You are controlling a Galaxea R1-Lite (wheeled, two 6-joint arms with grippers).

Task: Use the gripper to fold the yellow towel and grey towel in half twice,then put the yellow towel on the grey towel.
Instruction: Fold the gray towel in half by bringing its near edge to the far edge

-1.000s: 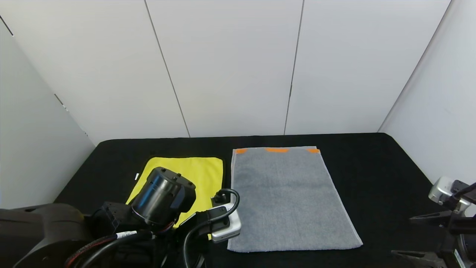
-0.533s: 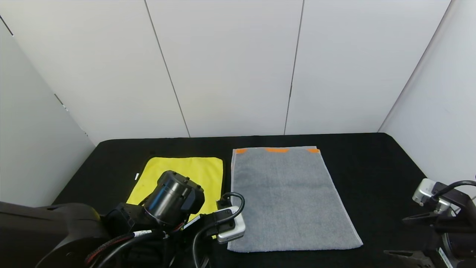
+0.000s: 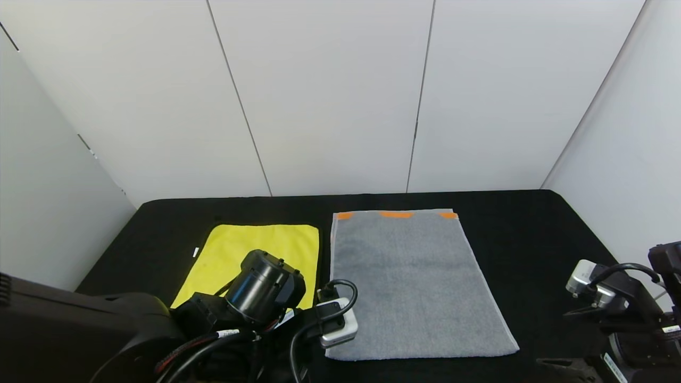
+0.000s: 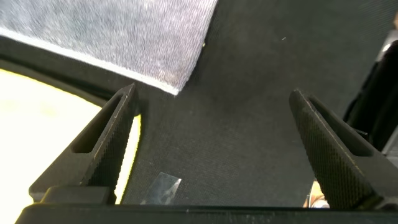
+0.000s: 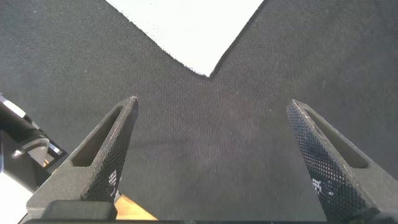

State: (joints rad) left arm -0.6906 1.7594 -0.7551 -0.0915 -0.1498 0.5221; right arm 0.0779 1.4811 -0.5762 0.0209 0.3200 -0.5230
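Your left gripper [image 4: 211,155] has moved toward the near corner of the big grey terry towel [image 3: 409,282], and your right gripper [image 5: 211,162] has come closer too. Both have fingers spread wide, holding nothing. The fluffy yellow towel [image 3: 260,244] lies flat beside it. Folding has not started.

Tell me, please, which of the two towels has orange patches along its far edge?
The grey towel, the larger one on the right; the yellow towel beside it is plain yellow.

No legible text or labels.
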